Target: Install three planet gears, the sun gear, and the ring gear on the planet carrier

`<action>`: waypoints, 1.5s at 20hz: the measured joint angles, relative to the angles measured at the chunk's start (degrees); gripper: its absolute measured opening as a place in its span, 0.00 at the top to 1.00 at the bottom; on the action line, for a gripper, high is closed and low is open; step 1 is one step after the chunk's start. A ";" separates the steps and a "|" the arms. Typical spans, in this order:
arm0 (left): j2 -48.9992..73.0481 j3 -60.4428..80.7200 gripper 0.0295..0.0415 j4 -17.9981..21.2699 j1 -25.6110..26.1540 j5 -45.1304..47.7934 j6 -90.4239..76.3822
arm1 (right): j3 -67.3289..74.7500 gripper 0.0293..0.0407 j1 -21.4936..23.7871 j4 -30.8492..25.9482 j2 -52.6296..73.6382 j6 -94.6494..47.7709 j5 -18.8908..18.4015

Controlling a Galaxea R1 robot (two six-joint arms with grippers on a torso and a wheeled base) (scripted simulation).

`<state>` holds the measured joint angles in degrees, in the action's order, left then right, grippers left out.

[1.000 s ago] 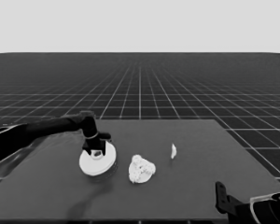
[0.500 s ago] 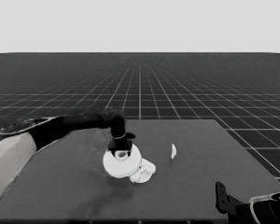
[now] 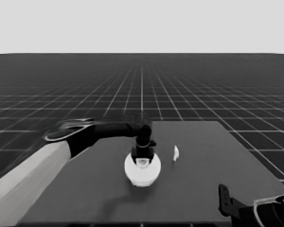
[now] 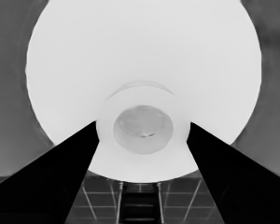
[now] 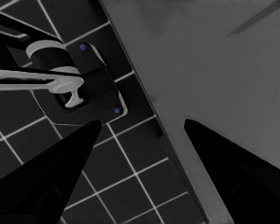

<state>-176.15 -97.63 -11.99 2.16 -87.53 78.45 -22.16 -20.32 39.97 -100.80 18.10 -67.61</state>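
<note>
My left gripper (image 3: 143,158) is reached out to the middle of the table, shut on the raised hub of the larger round part (image 3: 142,174), the ring gear. In the left wrist view its fingers (image 4: 70,158) flank that hub, and the wide white disc (image 4: 140,56) spreads out beyond them. The smaller round part and the planet gears are hidden beneath the disc. I cannot tell whether the disc rests on them or hangs just above. My right gripper (image 3: 225,201) is parked at the lower right corner, open and with nothing between its fingers.
A thin white piece (image 3: 176,152) lies just right of the larger round part. The left arm's pale grey forearm (image 3: 28,184) crosses the table's near left side. The right wrist view shows a straight stretch of the table's edge (image 5: 214,93) and dark machinery (image 5: 79,79) beyond it.
The left arm has carried the larger round part rightward from the table's left side to the middle. It now covers the smaller round part and the gears. The right arm has not moved.
</note>
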 joint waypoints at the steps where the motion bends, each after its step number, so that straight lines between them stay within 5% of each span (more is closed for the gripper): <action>1: -0.15 -0.54 0.56 -0.76 0.86 0.24 -0.32 | 0.00 0.19 0.00 0.00 0.00 0.00 0.00; 30: -0.31 -1.40 0.56 -1.81 2.43 0.60 -11.05 | 0.00 0.19 0.00 0.00 0.00 0.00 0.00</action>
<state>-176.46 -99.03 -13.81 4.59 -86.94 67.39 -22.16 -20.32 39.97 -100.80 18.10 -67.61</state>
